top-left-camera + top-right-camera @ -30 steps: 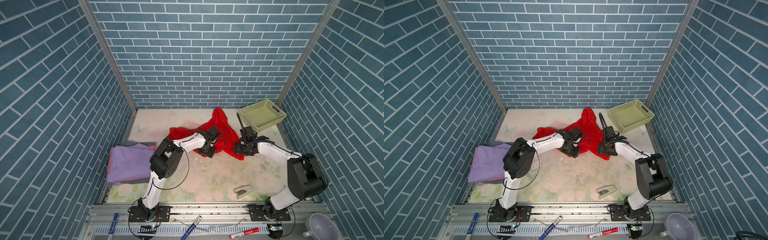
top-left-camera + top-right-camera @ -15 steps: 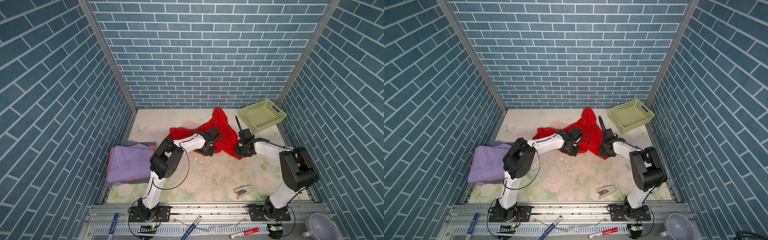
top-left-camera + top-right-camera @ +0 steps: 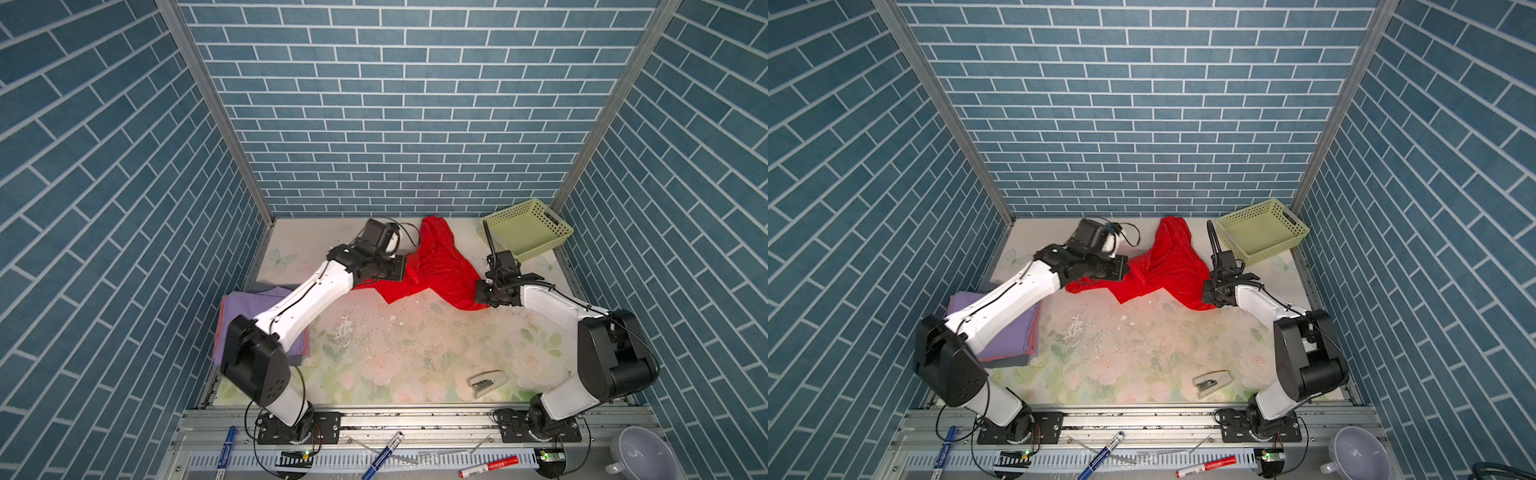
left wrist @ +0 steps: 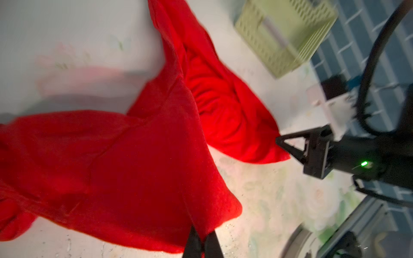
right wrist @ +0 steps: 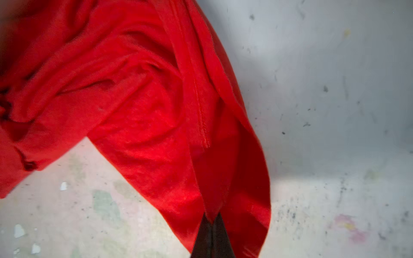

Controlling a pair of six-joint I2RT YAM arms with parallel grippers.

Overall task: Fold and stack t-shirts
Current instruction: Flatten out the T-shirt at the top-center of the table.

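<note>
A bright red t-shirt (image 3: 440,266) (image 3: 1163,266) lies crumpled at the back middle of the table, stretched between both grippers. My left gripper (image 3: 401,268) (image 3: 1124,268) is raised above the table and shut on one edge of the shirt; the left wrist view shows the cloth (image 4: 145,156) pinched at the fingertips (image 4: 202,239). My right gripper (image 3: 482,297) (image 3: 1206,293) is low by the table, shut on the opposite corner (image 5: 156,100), with red cloth pinched between its tips (image 5: 211,223). A folded lavender t-shirt (image 3: 237,316) (image 3: 1013,336) tops a stack at the left edge, with pink and grey edges beneath.
A pale yellow-green perforated basket (image 3: 525,228) (image 3: 1260,230) stands at the back right corner. A stapler (image 3: 486,381) (image 3: 1212,382) lies near the front right. Markers and a pale lavender mug sit on the front rail outside the table.
Both grippers have shut on the red t-shirt. The left arm has risen and pulled its edge up and to the left; the right gripper has stayed low at the shirt's right corner.
</note>
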